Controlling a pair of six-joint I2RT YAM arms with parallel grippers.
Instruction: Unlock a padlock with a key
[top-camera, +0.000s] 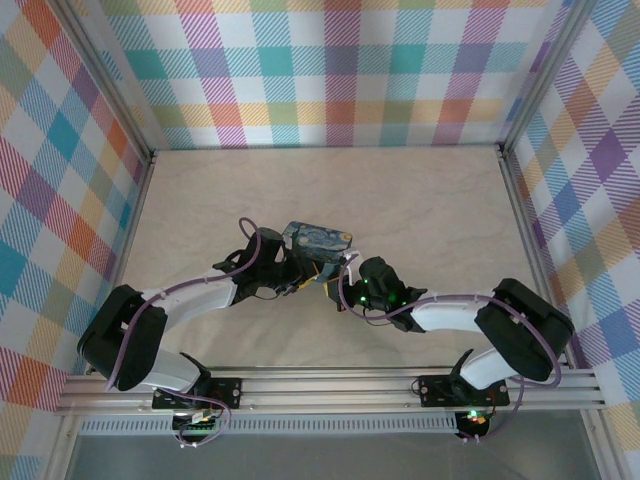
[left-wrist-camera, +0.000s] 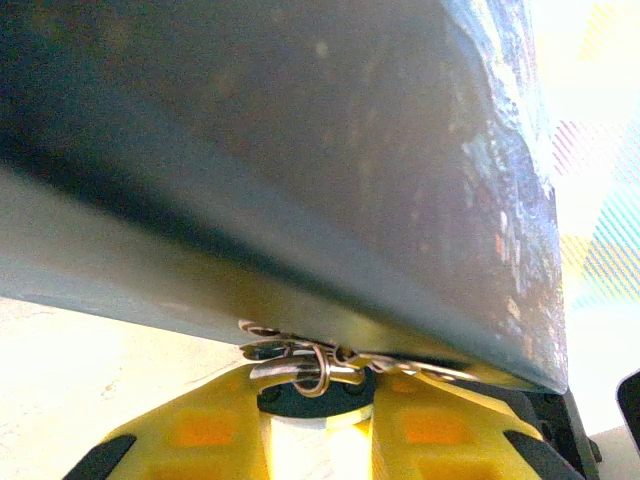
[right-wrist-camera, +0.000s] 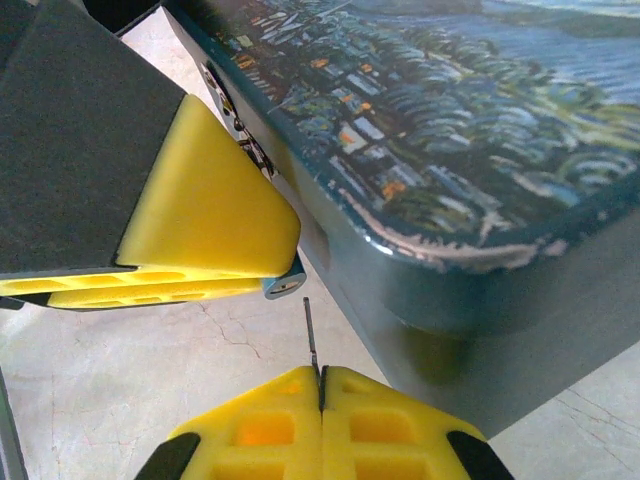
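Beside the painted tin (right-wrist-camera: 450, 130), the left gripper (left-wrist-camera: 312, 395) pinches the padlock (right-wrist-camera: 284, 286) and the right gripper (right-wrist-camera: 320, 375) pinches the key (right-wrist-camera: 311, 335) just short of it, so inserting and turning seem left to do.

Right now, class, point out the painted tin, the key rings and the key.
painted tin (right-wrist-camera: 480, 130), right wrist view, printed lid.
key rings (left-wrist-camera: 310, 365), left wrist view, where rings overlap.
key (right-wrist-camera: 311, 338), right wrist view, thin upright blade.

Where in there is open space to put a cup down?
The table is bare from the tin back to the far wall, and out to either side of it. The middle is crowded: left fingers and right fingers meet at the tin's near side.
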